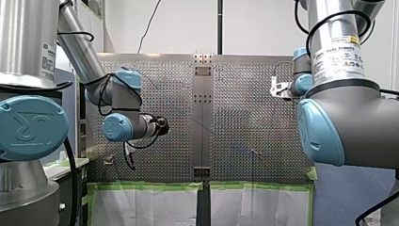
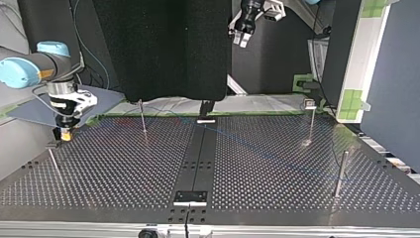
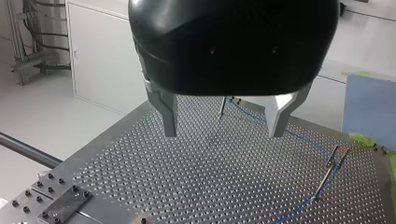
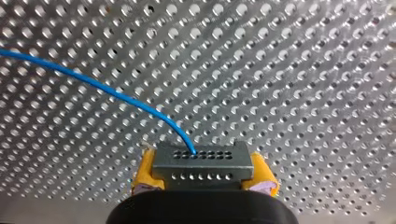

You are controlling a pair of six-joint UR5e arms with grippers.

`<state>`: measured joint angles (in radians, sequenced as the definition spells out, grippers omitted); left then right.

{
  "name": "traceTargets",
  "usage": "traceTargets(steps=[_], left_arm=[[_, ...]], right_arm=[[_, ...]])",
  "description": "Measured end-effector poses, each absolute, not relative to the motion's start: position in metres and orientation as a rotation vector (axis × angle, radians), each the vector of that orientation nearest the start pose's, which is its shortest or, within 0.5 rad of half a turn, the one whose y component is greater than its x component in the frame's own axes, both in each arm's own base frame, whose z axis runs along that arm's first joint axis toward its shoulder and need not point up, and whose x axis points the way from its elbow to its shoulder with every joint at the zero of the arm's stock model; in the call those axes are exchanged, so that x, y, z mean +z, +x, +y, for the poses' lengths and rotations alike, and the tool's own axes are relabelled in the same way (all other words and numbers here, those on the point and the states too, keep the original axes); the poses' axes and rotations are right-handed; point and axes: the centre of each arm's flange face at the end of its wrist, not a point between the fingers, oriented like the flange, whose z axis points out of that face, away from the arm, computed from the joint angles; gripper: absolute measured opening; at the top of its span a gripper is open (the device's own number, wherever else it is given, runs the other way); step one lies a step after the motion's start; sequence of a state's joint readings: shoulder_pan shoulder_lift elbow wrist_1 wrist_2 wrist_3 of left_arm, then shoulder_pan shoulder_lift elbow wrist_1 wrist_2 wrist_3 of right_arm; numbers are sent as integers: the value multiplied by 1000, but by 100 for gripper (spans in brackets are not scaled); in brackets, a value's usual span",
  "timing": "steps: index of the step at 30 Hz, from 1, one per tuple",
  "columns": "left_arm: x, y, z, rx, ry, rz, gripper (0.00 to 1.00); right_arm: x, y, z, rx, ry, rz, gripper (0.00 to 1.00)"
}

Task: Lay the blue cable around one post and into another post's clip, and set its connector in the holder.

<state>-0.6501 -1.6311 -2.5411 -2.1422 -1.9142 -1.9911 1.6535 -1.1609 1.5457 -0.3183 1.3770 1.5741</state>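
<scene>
In the right wrist view my right gripper (image 4: pixel 201 184), with yellow pads, is shut on a grey connector (image 4: pixel 201 163) that has two rows of small holes. The thin blue cable (image 4: pixel 107 88) leaves the connector and curves away over the perforated plate. In the top view my right gripper (image 2: pixel 64 133) hangs low over the table's far left corner, beside a short post (image 2: pixel 53 161). My left gripper (image 3: pixel 224 126) is open and holds nothing, high above the table (image 2: pixel 242 37). Below it the blue cable (image 3: pixel 299 136) runs from a thin post (image 3: pixel 223 106) to a clip-topped post (image 3: pixel 337 156).
More thin posts stand on the perforated table: one at the back left (image 2: pixel 142 119), one with a clip at the back right (image 2: pixel 311 121), one at the right (image 2: pixel 341 173). A dark centre strip (image 2: pixel 198 158) with a bracket (image 2: pixel 190 197) splits the table.
</scene>
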Motion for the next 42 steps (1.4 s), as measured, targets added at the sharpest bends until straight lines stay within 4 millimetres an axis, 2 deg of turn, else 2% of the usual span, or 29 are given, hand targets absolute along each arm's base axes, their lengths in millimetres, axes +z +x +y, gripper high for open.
traceTargets(steps=[14,23,30,37,42], left_arm=[[146,198,-268,-519,-88,1667,93],[146,201,-265,-499,-96,1684,93],[142,205,-263,-487,-103,1692,93],[131,209,-264,-462,-94,1722,93],[133,210,-263,-444,-99,1711,93]], right_arm=[[302,179,-625,1440,1428,-1059,0],[275,159,-641,1453,1443,-1062,0],[279,145,-648,1474,1435,-1048,0],[281,133,-652,1479,1426,-1060,0],[281,127,-653,1485,1431,-1066,0]])
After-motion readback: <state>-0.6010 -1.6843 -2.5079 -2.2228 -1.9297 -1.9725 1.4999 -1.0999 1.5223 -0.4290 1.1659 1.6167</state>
